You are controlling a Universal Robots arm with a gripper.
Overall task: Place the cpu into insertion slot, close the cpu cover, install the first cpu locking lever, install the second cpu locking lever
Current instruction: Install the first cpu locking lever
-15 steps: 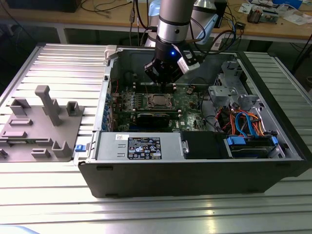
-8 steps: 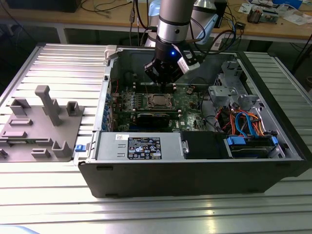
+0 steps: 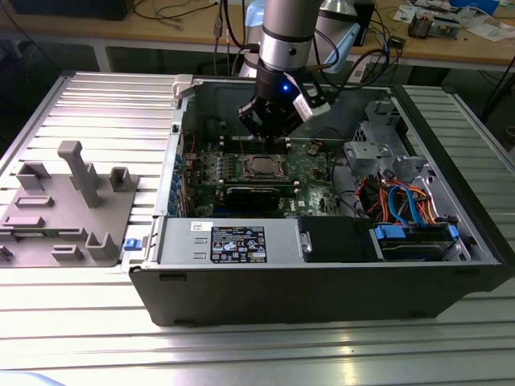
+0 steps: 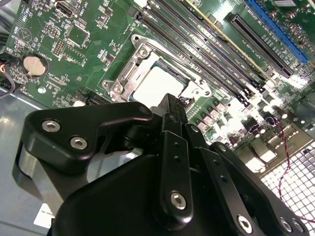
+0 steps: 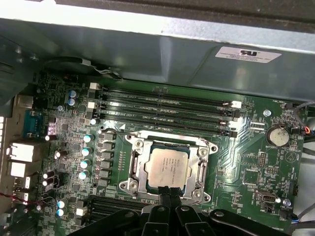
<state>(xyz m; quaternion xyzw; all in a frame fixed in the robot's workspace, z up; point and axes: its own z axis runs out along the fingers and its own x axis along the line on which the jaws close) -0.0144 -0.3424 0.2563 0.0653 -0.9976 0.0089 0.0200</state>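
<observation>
Already the cpu [image 5: 167, 166] sits under the cpu cover [image 5: 135, 167], the closed claw [image 5: 167, 192] poised at its edge.

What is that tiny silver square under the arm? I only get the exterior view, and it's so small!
Observer: That's the cpu. In the first wrist view the cpu cover, a silver frame, lies flat around it.
Operator: Are the fingers holding something?
Observer: No. In both wrist views the gripper has its fingers pressed together, tips right by the cover's edge.
Operator: What else is near?
Observer: A round coin battery sits on the green motherboard, off to one side of the cpu.
</observation>
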